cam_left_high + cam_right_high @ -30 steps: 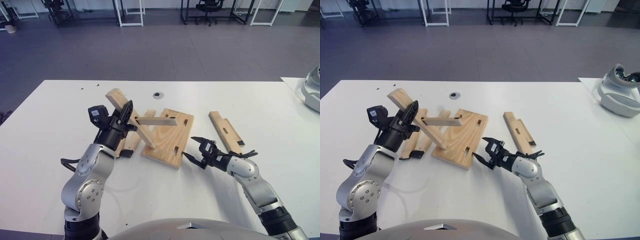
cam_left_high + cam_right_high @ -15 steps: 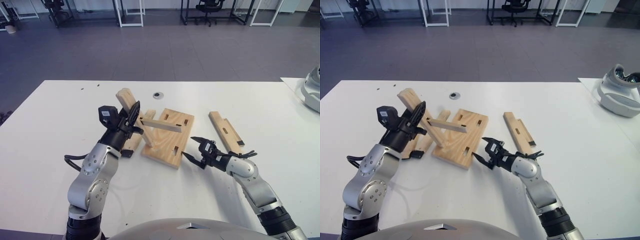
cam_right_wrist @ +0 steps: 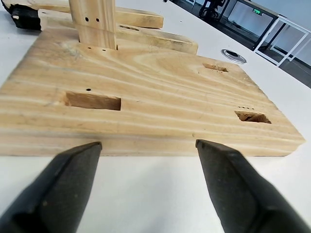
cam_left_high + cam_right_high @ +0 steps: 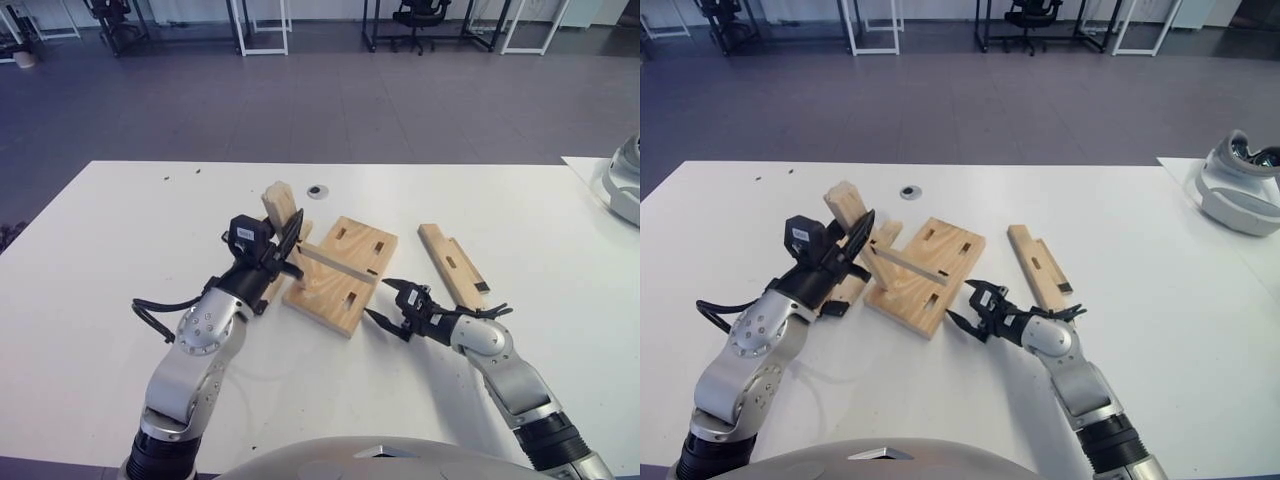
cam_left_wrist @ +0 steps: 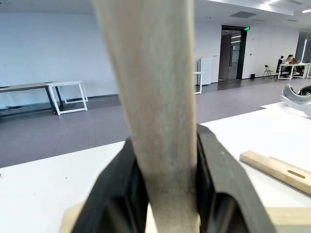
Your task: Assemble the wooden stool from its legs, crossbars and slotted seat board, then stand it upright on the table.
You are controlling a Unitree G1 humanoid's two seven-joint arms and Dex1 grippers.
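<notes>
Left eye view: white table (image 4: 120, 250); beyond it a grey floor (image 4: 330, 90), white-framed desks (image 4: 262, 25), an office chair (image 4: 420, 14). Seat board (image 4: 340, 278) lies flat mid-table. Left gripper (image 4: 287, 240) is clamped on a leg (image 4: 280, 205); the leg's lower end meets the board and a crossbar (image 4: 338, 262) juts over it. Right gripper (image 4: 378, 300) gapes wide and empty, just off the board's near edge. Second leg (image 4: 450, 262) lies loose to the right.

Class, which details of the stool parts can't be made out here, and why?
- Left wrist view: the held leg hides its joint with the seat board.
- Right wrist view: the leg's top is cut off by the edge.
- Eye views: left tool partly covers the loose pieces.
</notes>
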